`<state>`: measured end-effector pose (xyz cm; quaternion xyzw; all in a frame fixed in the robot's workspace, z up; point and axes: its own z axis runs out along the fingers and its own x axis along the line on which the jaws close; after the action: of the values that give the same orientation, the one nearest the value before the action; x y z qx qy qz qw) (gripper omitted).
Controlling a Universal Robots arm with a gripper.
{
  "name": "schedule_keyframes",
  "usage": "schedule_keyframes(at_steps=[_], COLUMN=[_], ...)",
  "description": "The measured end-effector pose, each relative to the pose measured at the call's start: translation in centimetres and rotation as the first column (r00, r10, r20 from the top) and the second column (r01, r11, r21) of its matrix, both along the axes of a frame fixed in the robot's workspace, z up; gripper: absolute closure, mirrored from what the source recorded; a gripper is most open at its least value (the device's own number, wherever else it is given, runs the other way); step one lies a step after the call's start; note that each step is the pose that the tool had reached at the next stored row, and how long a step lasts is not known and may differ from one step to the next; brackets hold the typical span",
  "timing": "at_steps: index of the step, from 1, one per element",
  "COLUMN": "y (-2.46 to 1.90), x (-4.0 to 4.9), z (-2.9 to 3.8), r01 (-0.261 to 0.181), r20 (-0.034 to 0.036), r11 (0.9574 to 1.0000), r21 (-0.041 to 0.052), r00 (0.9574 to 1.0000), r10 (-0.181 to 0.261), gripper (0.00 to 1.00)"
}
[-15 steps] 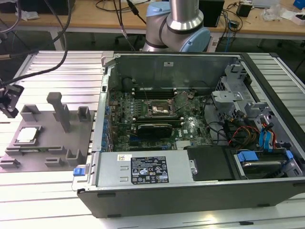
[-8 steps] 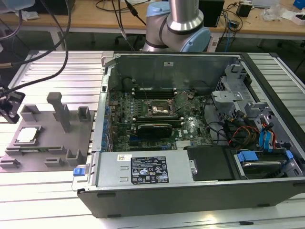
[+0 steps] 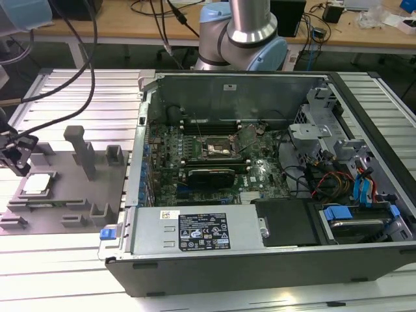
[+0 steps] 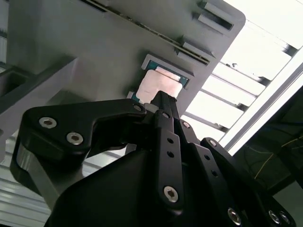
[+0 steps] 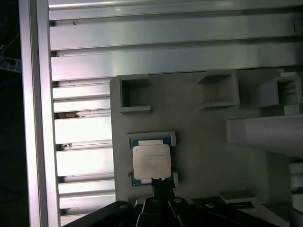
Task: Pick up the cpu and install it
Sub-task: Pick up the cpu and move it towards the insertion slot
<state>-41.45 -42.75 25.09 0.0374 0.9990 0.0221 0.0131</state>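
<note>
The cpu (image 3: 37, 184), a flat square chip with a silvery top, lies in its recess on the grey moulded tray (image 3: 71, 198) at the exterior view's left. In both wrist views the cpu (image 5: 150, 161) (image 4: 160, 84) rests flat in the recess. My black gripper (image 3: 18, 166) hovers just above the tray, over the cpu's edge. Its fingers meet in a narrow tip (image 5: 161, 182) (image 4: 161, 96), shut with nothing between them. The dark socket (image 3: 216, 149) sits on the green motherboard inside the open computer case.
Upright grey posts (image 3: 82, 151) and small blocks stand on the tray close to the cpu. The open case (image 3: 195, 240) has tall walls, a drive cage and cables at the exterior view's right. Ribbed aluminium table (image 3: 65, 273) surrounds both.
</note>
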Motion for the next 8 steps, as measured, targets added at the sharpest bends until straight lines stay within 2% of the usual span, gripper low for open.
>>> schedule_keyframes(at_steps=[4,8], y=[-0.11,-0.12], x=[0.0,-0.03], z=[-1.08,-1.82], r01=[0.0,-0.001], r20=[-0.0001,0.0001], r11=[1.0,1.0], r21=[0.0,0.0], r00=[1.0,1.0], r10=[0.0,0.001], gripper=[0.89,0.89])
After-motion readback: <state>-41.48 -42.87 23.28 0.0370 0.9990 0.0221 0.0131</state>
